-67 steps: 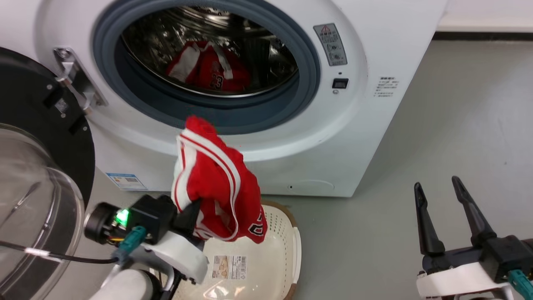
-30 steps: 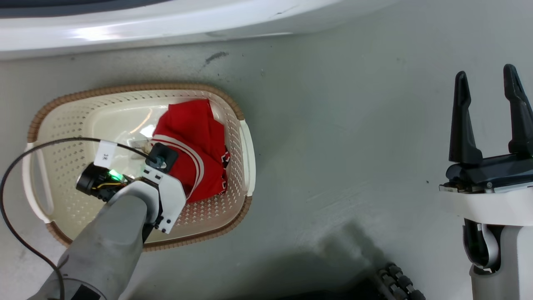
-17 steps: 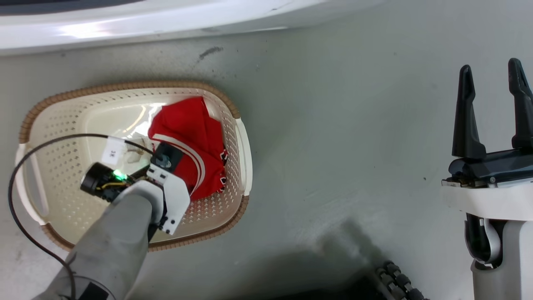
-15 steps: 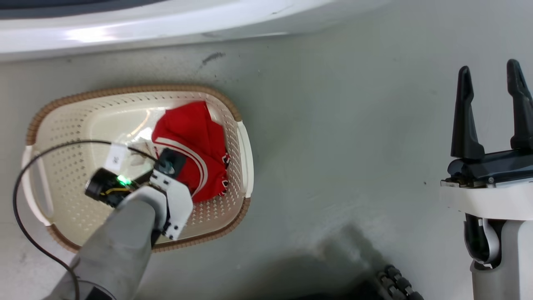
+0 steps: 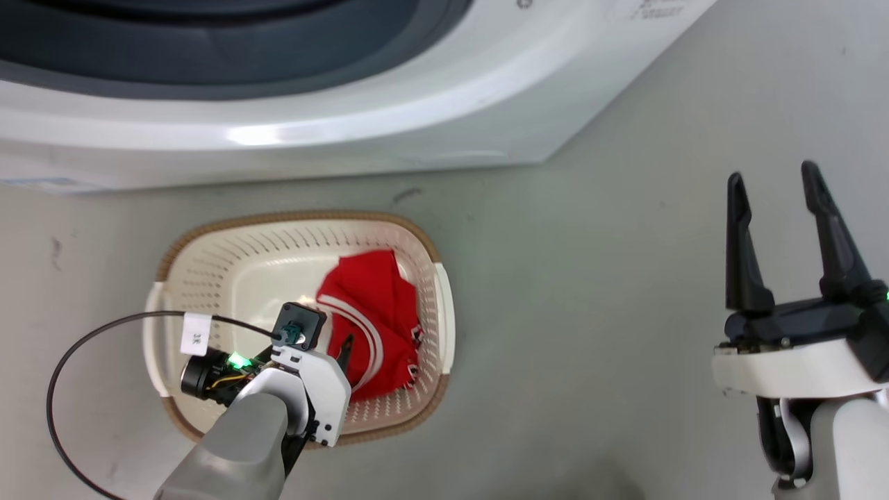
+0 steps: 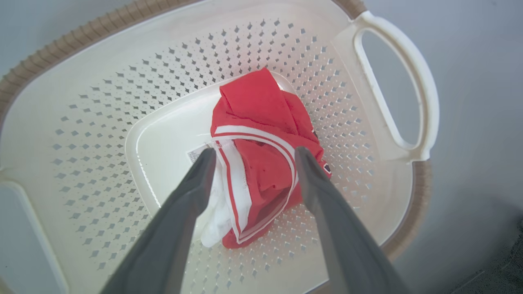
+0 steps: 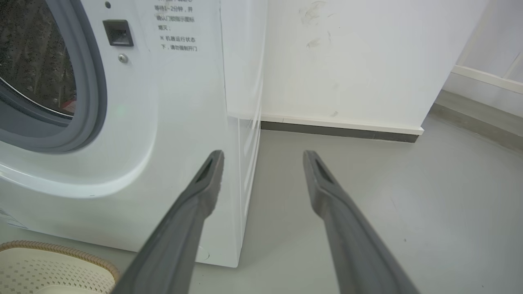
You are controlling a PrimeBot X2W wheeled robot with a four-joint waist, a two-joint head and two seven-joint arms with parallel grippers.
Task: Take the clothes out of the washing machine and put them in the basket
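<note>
Left gripper (image 6: 255,150), seen along its own two long dark fingers, stands wide open with nothing clamped, hanging above a low cream-white perforated plastic basket (image 6: 81,134) with a brown ribbed rim and loop handles. On the basket's smooth bottom, nearer the handle at this view's right, lies a crumpled red fabric garment (image 6: 261,118) with white stripes, showing in the gap between the fingers; whether the tips touch it cannot be told. A corner of a paper label (image 6: 195,154) peeps out beside the cloth. Pale grey floor (image 6: 474,163) lies beyond the rim.

From the head, the left gripper points down into the basket, one dark fingertip over the garment, which rests in the basket's right half and reaches onto the perforated side wall. A thin black cable (image 5: 69,362) with a white tag loops from the wrist over the basket's left handle. The basket stands on the smooth floor just before a large white front-loading washing machine (image 5: 430,118), whose grey porthole seal (image 5: 208,69) runs along the top edge; a dark scuff (image 5: 406,195) marks the floor between them. The right gripper (image 5: 772,173) is well apart at the right, above the floor, fingers spread and empty.

Along the right gripper's fingers, wide apart and holding nothing, the washing machine's front takes the left, with its seal, shiny drum and a small black latch socket (image 7: 117,32). A white wall (image 7: 347,61) with a dark skirting strip (image 7: 339,132) meets the grey floor behind; a basket corner shows at lower left.
</note>
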